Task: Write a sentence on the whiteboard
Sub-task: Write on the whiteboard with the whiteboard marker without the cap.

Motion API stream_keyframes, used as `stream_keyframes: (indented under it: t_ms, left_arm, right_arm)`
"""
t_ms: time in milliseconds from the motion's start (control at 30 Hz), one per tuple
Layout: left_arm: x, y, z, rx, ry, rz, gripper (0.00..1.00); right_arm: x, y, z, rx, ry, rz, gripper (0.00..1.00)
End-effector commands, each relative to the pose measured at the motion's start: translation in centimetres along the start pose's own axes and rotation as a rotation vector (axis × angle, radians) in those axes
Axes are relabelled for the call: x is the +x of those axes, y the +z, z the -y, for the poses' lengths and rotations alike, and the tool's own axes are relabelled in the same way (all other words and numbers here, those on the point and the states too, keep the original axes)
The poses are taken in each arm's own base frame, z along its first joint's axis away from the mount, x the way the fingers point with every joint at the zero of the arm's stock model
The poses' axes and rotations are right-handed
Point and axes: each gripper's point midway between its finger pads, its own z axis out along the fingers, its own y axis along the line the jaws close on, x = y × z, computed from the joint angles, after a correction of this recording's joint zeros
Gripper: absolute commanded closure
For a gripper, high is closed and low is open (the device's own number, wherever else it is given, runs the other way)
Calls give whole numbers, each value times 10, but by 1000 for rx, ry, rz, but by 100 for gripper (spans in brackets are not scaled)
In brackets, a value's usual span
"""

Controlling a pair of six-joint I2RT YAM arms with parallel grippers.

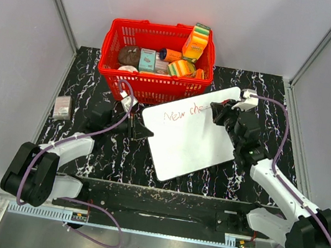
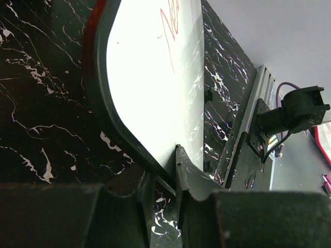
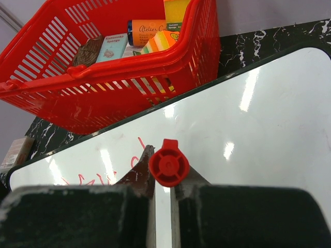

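The whiteboard (image 1: 194, 144) lies tilted on the black marbled table, its far corner near the basket. Red marker words of the sentence (image 1: 183, 113) read "New ch" near its upper edge. My left gripper (image 1: 142, 132) is shut on the whiteboard's left edge; in the left wrist view the board's (image 2: 150, 77) dark rim sits between the two fingers (image 2: 189, 170). My right gripper (image 1: 214, 113) hovers over the end of the writing, shut on a red marker (image 3: 168, 163) that points down at the board (image 3: 248, 129). The marker's tip is hidden behind its cap end.
A red basket (image 1: 111, 46) holding sponges and packets stands just behind the board, close to the right gripper (image 3: 168, 157). A small grey box (image 1: 62, 108) lies at the table's left edge. Grey walls close in the table on three sides.
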Motion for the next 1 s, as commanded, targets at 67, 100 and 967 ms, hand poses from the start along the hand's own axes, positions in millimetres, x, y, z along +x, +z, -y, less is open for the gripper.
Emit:
stream_keyframes:
  t_ms: [67,100,967]
  left_arm:
    - [22,4,-9,-7,118,-66,100]
    - [23,4,-9,-6,115,-69,100]
    - [22,4,-8,-5,116,-68,100]
  right_arm:
    - [-1,-5,3,7,6,9,100]
    - [0,-6,5,17,5,8,100]
    - [-28,6,4,43,4,86,100]
